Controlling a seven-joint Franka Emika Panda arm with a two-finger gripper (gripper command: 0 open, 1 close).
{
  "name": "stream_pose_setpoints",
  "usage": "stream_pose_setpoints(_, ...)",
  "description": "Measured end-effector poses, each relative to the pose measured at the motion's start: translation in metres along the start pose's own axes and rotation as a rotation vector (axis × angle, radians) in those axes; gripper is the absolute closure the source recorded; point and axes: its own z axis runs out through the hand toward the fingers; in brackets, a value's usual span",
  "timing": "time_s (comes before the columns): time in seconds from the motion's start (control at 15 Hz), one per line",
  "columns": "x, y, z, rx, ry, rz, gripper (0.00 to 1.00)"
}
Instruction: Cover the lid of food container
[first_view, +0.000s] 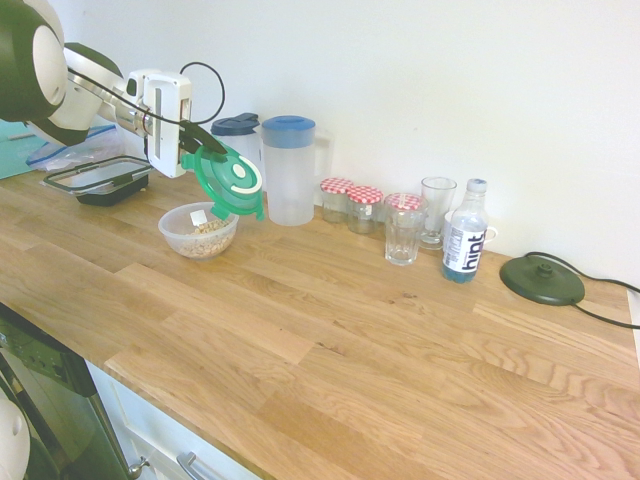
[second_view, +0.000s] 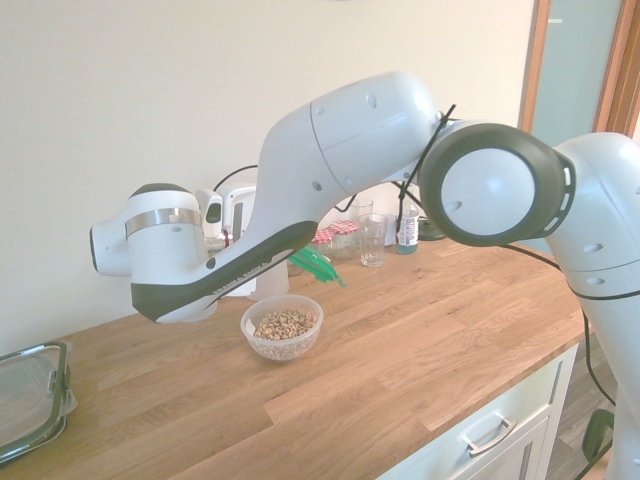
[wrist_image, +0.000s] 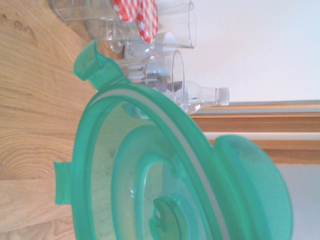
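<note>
One green lid (wrist_image: 165, 175), tilted, fills the wrist view, pinched in the closed gripper (first_view: 205, 143) just above one food container (first_view: 199, 230). Behind: two pitchers, three red-checked jars (first_view: 352, 203), two glasses (first_view: 420, 218), one bottle (first_view: 465, 232).

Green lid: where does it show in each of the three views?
First exterior view: green lid held tilted above the cereal bowl, left of the pitcher.
Second exterior view: only a green edge behind the arm.
Wrist view: fills the frame.
Shared landmark: red-checked jars.
</note>
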Motion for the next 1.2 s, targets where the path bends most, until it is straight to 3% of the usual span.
stream_pose_setpoints(0.47,-0.026,-0.013,-0.023,-0.059,0.016,-0.019,1.0)
stream_pose_setpoints(1.2,-0.05,-0.018,-0.043,-0.076,0.039,-0.043,1.0)
